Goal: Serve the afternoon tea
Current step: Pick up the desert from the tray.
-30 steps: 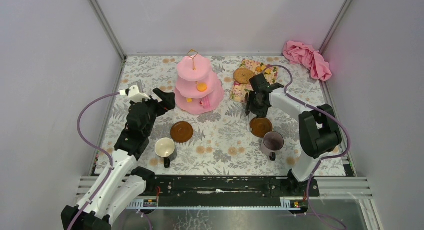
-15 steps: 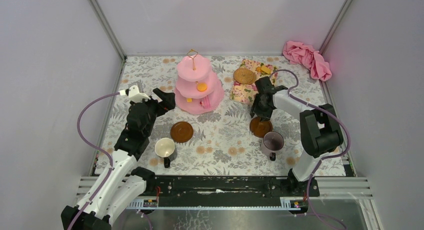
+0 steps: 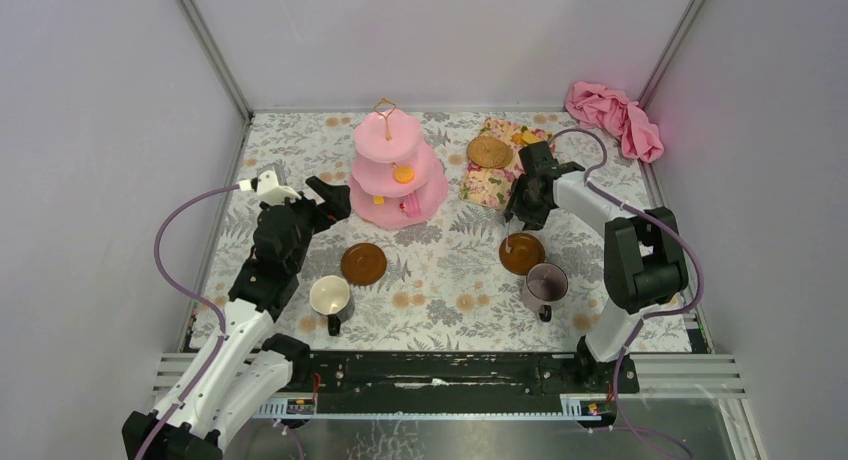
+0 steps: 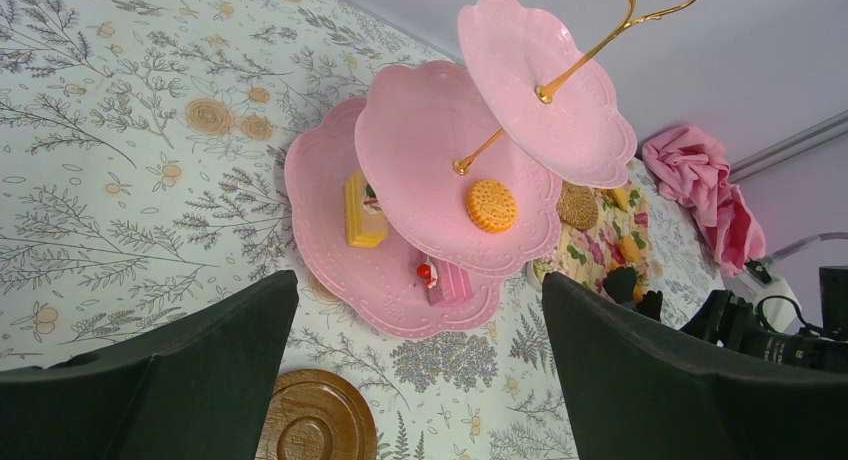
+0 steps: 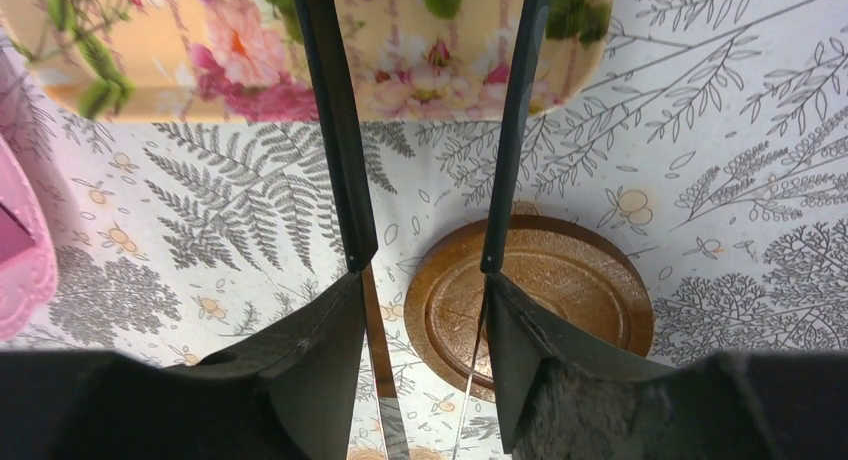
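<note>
The white mug (image 3: pixel 330 296) stands near left and the purple mug (image 3: pixel 546 281) near right, with the left saucer (image 3: pixel 363 264) and right saucer (image 3: pixel 522 253) just beyond them. Just beyond the right saucer, the right gripper (image 5: pixel 422 285) pinches the slim silver tongs (image 5: pixel 335 130), its jaws half closed. The left gripper (image 3: pixel 330 198), spread wide and empty, faces the pink cake stand (image 3: pixel 397 170) farther back.

The left arm (image 3: pixel 235 345) and right arm (image 3: pixel 632 265) wore white shells over chunky black joint housings. A lilac cable (image 3: pixel 158 250) trailed from each. The left hand (image 4: pixel 418 285) ended in broad matte-black fingers (image 4: pixel 150 380), and a small white block (image 3: pixel 270 187) sat by its wrist.
</note>
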### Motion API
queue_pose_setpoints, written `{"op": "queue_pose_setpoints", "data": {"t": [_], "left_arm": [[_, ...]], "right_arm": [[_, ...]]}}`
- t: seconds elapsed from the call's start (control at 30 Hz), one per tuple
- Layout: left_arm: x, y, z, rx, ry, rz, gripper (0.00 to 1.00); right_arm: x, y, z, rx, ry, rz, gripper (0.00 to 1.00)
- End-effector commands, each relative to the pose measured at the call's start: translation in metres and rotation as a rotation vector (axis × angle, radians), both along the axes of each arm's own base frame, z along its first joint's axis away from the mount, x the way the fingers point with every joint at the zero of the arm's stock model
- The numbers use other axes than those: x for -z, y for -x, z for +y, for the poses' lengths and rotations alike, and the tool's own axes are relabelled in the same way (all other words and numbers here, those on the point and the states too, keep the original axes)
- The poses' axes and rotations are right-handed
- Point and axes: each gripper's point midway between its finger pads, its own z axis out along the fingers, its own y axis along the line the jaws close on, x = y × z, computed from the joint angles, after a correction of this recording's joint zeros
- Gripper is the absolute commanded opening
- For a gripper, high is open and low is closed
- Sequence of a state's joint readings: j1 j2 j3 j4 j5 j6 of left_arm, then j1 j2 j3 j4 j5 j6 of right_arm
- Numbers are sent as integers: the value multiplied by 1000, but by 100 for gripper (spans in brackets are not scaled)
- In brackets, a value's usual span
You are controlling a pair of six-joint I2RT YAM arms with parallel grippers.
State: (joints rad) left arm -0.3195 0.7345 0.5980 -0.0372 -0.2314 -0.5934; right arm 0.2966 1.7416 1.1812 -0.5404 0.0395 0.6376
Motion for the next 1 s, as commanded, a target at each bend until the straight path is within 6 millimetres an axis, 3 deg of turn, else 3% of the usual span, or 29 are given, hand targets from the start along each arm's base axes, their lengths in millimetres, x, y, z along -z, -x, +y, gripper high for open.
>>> {"op": "queue_pose_setpoints", "data": {"t": [0.0, 0.43, 0.77, 0.97], "left_arm": [[-20, -5, 0, -2, 30, -67, 100], [-18, -7, 1, -5, 33, -60, 100], [-17, -7, 1, -5, 32, -57, 100], [-16, -7, 1, -5, 32, -57, 100]], "right_arm": [[-11, -16, 3, -3, -31, -17, 52], [-2, -26, -1, -9, -47, 10, 50], [-6, -28, 0, -13, -59, -4, 31], [-15, -25, -1, -14, -60, -32, 26]]}}
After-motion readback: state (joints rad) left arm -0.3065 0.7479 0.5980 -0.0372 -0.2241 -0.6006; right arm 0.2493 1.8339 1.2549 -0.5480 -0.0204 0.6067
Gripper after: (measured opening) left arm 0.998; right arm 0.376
